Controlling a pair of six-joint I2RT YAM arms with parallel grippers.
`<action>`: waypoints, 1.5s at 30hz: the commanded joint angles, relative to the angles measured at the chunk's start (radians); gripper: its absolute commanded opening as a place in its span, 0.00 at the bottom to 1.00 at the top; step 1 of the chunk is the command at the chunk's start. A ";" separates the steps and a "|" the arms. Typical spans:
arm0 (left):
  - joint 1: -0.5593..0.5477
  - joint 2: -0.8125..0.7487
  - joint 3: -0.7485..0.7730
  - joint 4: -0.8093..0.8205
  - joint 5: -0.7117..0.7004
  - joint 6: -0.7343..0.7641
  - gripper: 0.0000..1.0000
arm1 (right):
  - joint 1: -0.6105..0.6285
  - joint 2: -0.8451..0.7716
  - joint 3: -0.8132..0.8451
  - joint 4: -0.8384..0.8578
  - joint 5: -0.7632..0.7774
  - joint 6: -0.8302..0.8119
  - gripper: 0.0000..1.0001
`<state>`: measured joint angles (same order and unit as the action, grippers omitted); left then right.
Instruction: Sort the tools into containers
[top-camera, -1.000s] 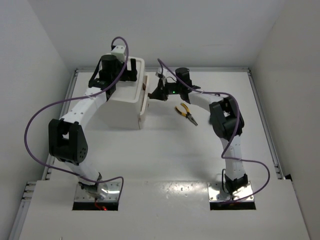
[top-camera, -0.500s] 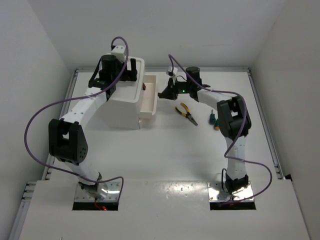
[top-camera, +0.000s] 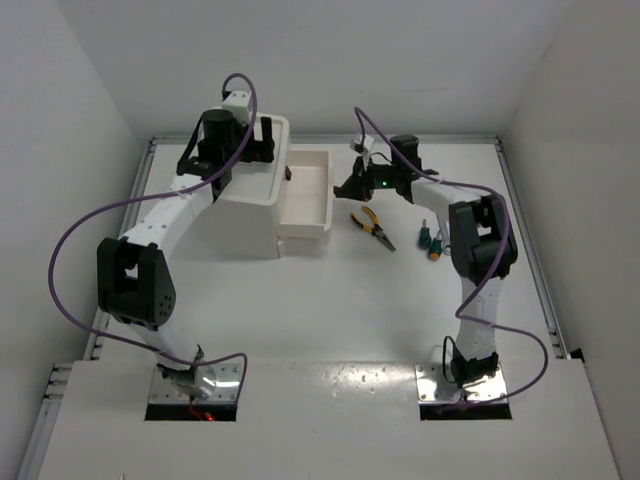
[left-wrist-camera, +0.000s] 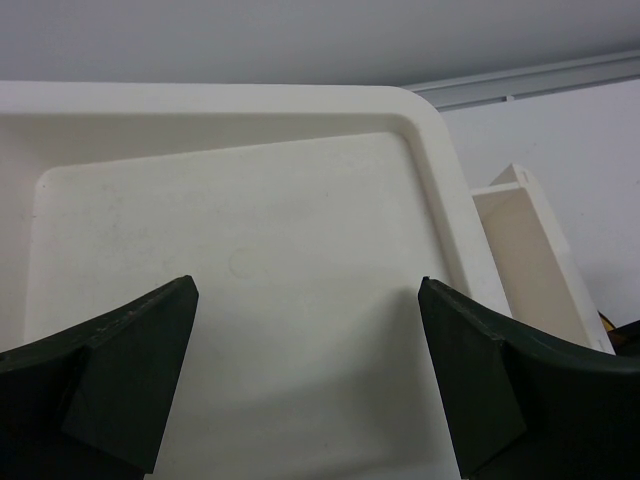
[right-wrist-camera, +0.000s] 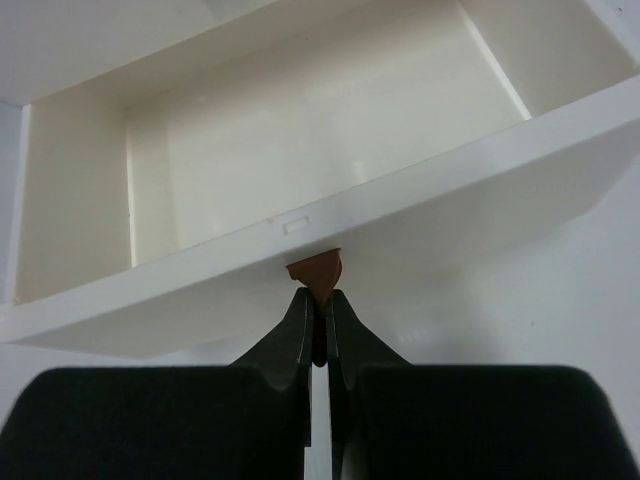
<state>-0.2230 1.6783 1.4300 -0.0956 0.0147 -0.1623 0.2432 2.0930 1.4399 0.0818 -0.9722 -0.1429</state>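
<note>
Right gripper (right-wrist-camera: 320, 305) is clamped shut on the dark-red knob (right-wrist-camera: 317, 270) at the front of a drawer (top-camera: 305, 196). The drawer stands drawn out of the white drawer unit (top-camera: 245, 220) toward the right. The yellow-handled pliers (top-camera: 372, 226) lie on the table (top-camera: 330, 300) near that gripper, on the side toward the arm bases. The two green screwdrivers (top-camera: 429, 241) lie side by side farther right. Left gripper (left-wrist-camera: 310, 320) hovers with jaws spread wide over the unit's top tray (left-wrist-camera: 425, 135).

White table (top-camera: 300, 320), matte, evenly lit. Plain white walls (top-camera: 400, 60) enclose left, far, right (metal rail (top-camera: 455, 137) along far edge).
</note>
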 joint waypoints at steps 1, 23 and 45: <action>-0.004 0.100 -0.080 -0.343 0.070 -0.085 1.00 | -0.016 -0.073 -0.009 0.032 -0.029 -0.055 0.00; -0.004 0.109 -0.080 -0.343 0.079 -0.085 1.00 | -0.111 -0.162 0.051 -0.430 0.212 -0.172 0.61; -0.004 0.118 -0.071 -0.343 0.079 -0.085 1.00 | -0.010 0.108 0.234 -0.606 0.716 0.046 0.47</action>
<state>-0.2230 1.6890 1.4391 -0.0906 0.0261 -0.1623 0.2268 2.1952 1.6295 -0.5442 -0.3408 -0.1448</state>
